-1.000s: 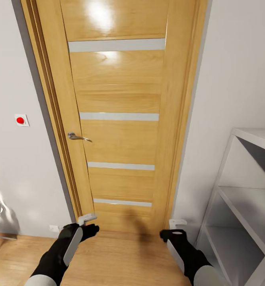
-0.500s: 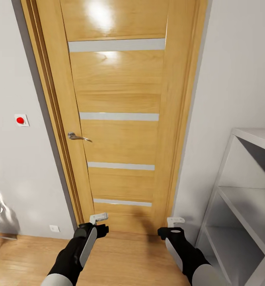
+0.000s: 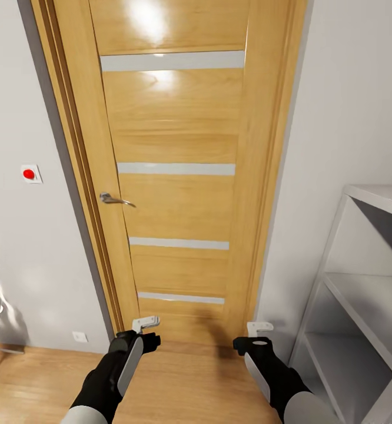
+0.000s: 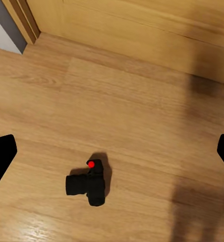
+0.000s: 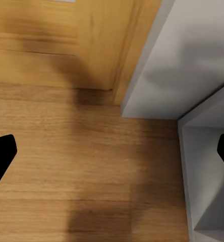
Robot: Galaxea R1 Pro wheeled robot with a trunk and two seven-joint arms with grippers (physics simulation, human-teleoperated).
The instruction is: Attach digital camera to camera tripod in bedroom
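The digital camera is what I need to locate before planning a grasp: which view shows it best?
The left wrist view: the digital camera lies in plain sight on the wood floor, red dot visible, between the open left gripper's fingertips. The head view takes in the door and both arms; the right wrist view takes in floor and a white shelf unit.

Glossy varnished wooden door (image 3: 178, 194) — matt black, perhaps plastic, digital camera (image 4: 88, 184) on smooth wood floor (image 4: 142, 126).

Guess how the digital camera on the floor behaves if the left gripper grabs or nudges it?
The digital camera looks like a rigid, blocky body, so probably no flex. Its protruding lens barrel may make it pivot if pushed off-centre. On the smooth wood floor it likely slides rather than rolls.
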